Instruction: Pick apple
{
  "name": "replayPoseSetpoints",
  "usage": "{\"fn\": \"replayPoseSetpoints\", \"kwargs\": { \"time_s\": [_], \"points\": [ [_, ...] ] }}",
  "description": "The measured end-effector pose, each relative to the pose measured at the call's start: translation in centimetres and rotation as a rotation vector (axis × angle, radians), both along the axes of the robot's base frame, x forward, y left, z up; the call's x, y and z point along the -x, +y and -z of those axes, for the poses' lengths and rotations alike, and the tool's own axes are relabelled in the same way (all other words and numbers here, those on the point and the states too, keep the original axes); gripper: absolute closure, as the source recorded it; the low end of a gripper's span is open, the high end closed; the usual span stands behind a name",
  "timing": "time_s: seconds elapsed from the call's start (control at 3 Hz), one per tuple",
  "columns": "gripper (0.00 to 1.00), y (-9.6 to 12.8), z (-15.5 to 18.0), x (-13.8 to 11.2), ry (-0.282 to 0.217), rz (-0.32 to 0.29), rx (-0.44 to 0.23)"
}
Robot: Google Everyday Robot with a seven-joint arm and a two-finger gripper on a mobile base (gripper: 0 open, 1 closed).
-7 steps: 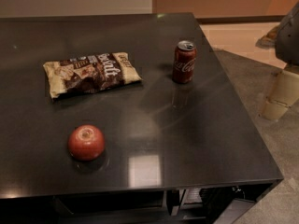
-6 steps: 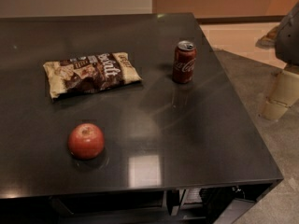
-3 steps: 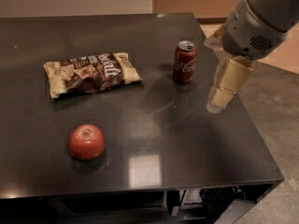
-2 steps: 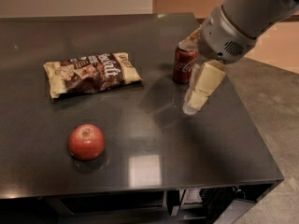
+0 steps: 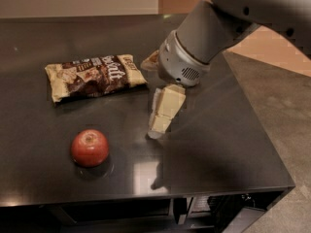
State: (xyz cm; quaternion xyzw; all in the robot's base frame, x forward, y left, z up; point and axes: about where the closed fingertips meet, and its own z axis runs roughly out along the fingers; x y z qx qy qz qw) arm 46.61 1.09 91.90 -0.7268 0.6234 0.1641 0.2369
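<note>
Hovering pincer (image 5: 159, 128) near apple (image 5: 90, 147), snack bag (image 5: 95, 75) beyond

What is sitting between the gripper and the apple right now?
Nothing. In the camera view only bare dark tabletop separates the gripper, hanging right of the apple, from it. The snack bag lies farther back, off that line.

A robot's end effector (image 5: 158, 128) hangs low over the dark worktop (image 5: 218, 149), at 2 o'clock from a red apple (image 5: 90, 147); a snack bag (image 5: 95, 75) lies at the apple's 12 o'clock.
</note>
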Motion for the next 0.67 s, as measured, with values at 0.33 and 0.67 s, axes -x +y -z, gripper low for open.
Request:
{"fn": "replayPoseSetpoints", "kwargs": {
  "time_s": [0.33,0.67],
  "points": [
    [0.0,3.5,1.7,1.6,0.024,-0.088,-0.003],
    [0.0,6.1,3.1,3.3,0.037,-0.161,-0.002]
  ]
}}
